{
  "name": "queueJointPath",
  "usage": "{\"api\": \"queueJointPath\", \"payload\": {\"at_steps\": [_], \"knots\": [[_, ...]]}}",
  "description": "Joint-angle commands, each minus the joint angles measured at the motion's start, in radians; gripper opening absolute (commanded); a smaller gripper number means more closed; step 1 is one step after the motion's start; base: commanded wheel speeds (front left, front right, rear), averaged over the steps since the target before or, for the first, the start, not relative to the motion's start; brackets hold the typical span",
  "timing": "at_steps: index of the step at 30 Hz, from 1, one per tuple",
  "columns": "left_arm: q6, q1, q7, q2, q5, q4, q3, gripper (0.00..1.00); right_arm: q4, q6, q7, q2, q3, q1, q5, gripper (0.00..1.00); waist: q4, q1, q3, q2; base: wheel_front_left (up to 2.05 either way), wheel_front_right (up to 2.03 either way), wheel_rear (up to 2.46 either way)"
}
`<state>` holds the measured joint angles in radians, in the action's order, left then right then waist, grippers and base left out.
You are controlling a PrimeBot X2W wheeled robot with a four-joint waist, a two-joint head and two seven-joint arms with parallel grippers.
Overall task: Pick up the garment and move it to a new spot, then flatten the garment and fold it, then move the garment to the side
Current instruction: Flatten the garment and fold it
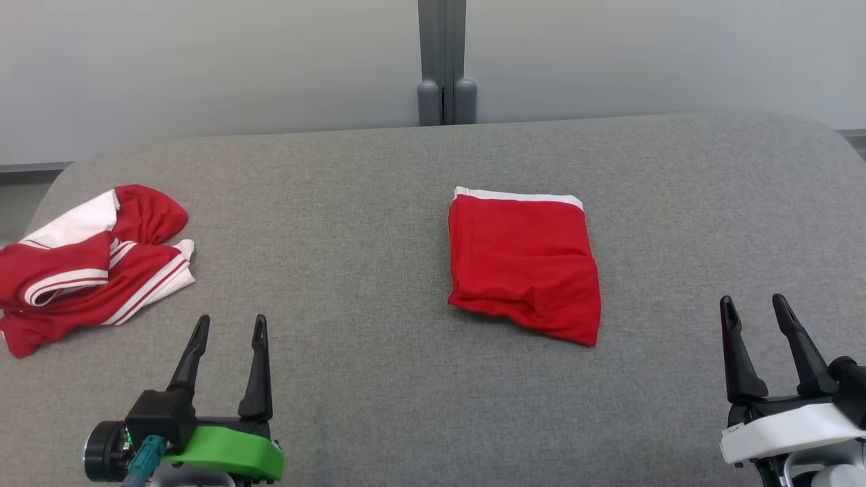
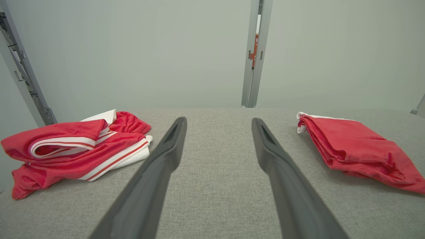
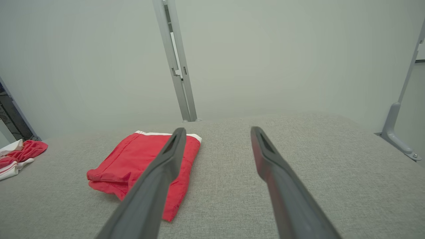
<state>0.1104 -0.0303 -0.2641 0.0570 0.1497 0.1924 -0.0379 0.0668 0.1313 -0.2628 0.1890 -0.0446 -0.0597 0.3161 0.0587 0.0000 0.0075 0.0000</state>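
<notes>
**gripfan:** ok, where's the clothing sitting?

**benchwatcher:** The folded red garment [image 1: 524,267] lies flat on the grey counter [image 1: 379,392], about mid-depth and a bit right of centre. It's a tidy rectangle with a white band along its far edge and a rumpled near-right corner. Nothing is touching it.

**gripfan:** and the pincers?

**benchwatcher:** Both are empty, fingers spread wide and pointing toward the far wall [image 1: 203,67]. The left pincer [image 1: 231,319] is at the near left, the right pincer [image 1: 752,299] at the near right. The folded piece is between them but farther back, well apart from both.

**gripfan:** anything else on there?

**benchwatcher:** Yep, a crumpled red-and-white garment [image 1: 88,267] is bunched up at the far left edge, stripes showing. It's just beyond the left pincer and off to its left, not touching it. A grey post [image 1: 443,61] stands behind the counter.
</notes>
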Motion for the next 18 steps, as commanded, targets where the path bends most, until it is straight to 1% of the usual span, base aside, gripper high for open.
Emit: {"api": "queueJointPath", "payload": {"at_steps": [1,18], "knots": [[0.002,0.017,0.0,0.01,-0.01,-0.004,0.003,1.0,-0.005,-0.001,-0.003,-0.001,-0.004,-0.016,-0.005,1.0,0.001,0.0,-0.005,0.0,0.0,0.0,0.0],[0.004,0.021,0.0,0.011,-0.012,-0.004,0.015,1.0,0.005,-0.001,-0.003,-0.01,-0.003,-0.022,-0.028,1.0,0.009,0.0,-0.01,0.0,0.0,0.0,0.0]]}}
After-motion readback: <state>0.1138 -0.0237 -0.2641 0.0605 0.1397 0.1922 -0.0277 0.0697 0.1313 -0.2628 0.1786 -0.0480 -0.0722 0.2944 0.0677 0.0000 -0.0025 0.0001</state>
